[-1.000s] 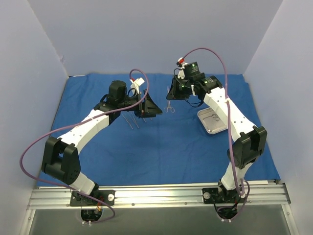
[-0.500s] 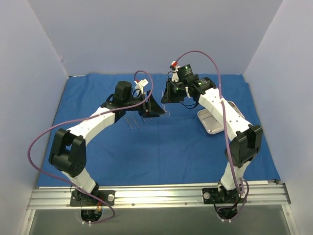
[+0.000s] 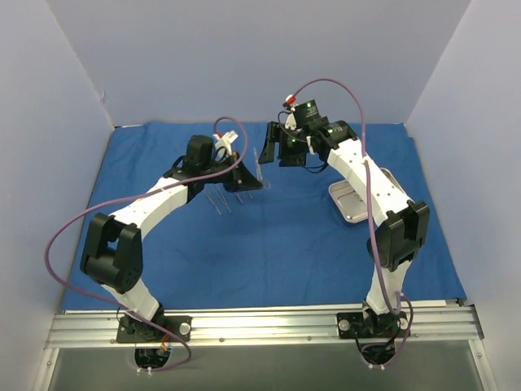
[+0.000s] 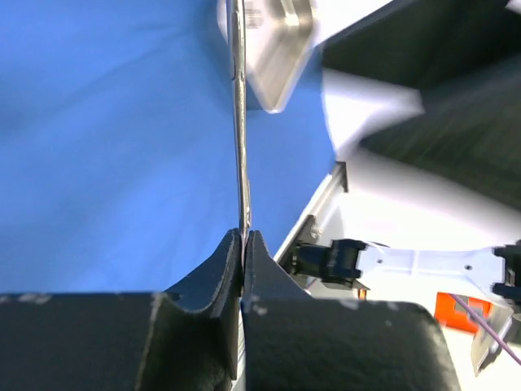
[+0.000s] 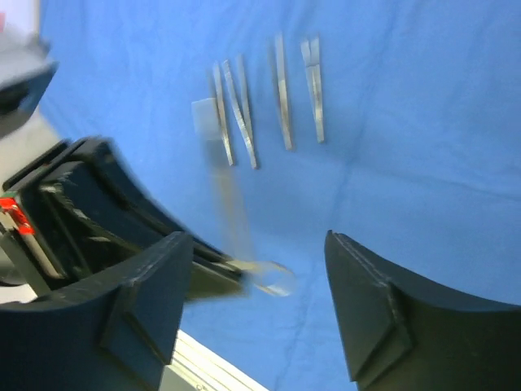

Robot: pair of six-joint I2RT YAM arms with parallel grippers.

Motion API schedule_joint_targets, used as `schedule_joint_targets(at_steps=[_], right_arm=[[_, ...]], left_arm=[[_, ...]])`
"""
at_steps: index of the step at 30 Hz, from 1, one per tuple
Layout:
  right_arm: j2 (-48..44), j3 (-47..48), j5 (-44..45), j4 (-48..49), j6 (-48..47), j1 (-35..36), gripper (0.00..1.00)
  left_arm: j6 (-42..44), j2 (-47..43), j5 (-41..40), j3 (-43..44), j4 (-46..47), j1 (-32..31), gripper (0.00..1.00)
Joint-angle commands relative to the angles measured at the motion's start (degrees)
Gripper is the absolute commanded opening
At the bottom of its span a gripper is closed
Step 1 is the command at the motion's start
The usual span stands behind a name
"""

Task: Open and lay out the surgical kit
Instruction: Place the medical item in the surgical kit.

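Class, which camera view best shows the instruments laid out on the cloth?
Right wrist: the instruments lie in a clear row on the cloth. Top view shows faint slivers beside the left arm; left wrist shows none on the cloth.

I look down from high behind the rig; my wrist cameras ride close behind the left pincer (image 4: 244,238) and right pincer (image 5: 256,244), all sharing the blue cloth (image 3: 285,252).
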Motion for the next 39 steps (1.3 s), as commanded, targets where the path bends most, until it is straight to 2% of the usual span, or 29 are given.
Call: schedule_joint_targets(at_steps=[1, 5, 8, 10, 14, 16, 21, 28, 39], right_arm=[[-0.57, 4.76, 2.26, -3.52, 0.91, -4.75, 0.68], [-1.54, 5.83, 5.96, -8.43, -0.5, -10.73, 0.71], [-2.94, 3.2, 6.24, -9.59, -1.56, -13.54, 0.71], [-4.79, -1.26, 5.62, -8.98, -1.39, -14.16, 0.71], [-7.34, -7.87, 3.16, -6.07, -0.24, -14.17, 0.7], [-7.52, -8.67, 3.42, -6.25, -0.33, -14.34, 0.7], [-7.69, -8.85, 3.51, -6.51, -0.15, -16.1, 0.7], [-7.69, -9.12, 2.54, -7.04, 0.37, -19.7, 0.7], [-6.99, -9.82, 2.98, -7.3, 0.29, -21.9, 0.7]], left_arm=[[0.09, -7.0, -4.62, -6.83, 0.74, 5.32, 0.02], [-0.1, -14.89, -6.37, -15.27, 1.98, 9.82, 0.02], [-0.63, -19.91, -8.48, -23.27, 2.77, 13.24, 0.02], [-0.8, -21.5, -7.71, -28.35, 4.0, 14.74, 0.02], [-0.71, -21.16, -8.66, -32.24, 4.53, 17.29, 0.02], [-1.94, -19.68, -8.14, -33.56, 8.91, 18.61, 0.02], [-0.36, -13.88, -5.07, -32.96, 10.41, 21.69, 0.02], [0.95, -5.0, -3.83, -30.41, 11.56, 22.4, 0.02], [1.57, 1.51, -3.13, -27.33, 12.26, 24.07, 0.02]])
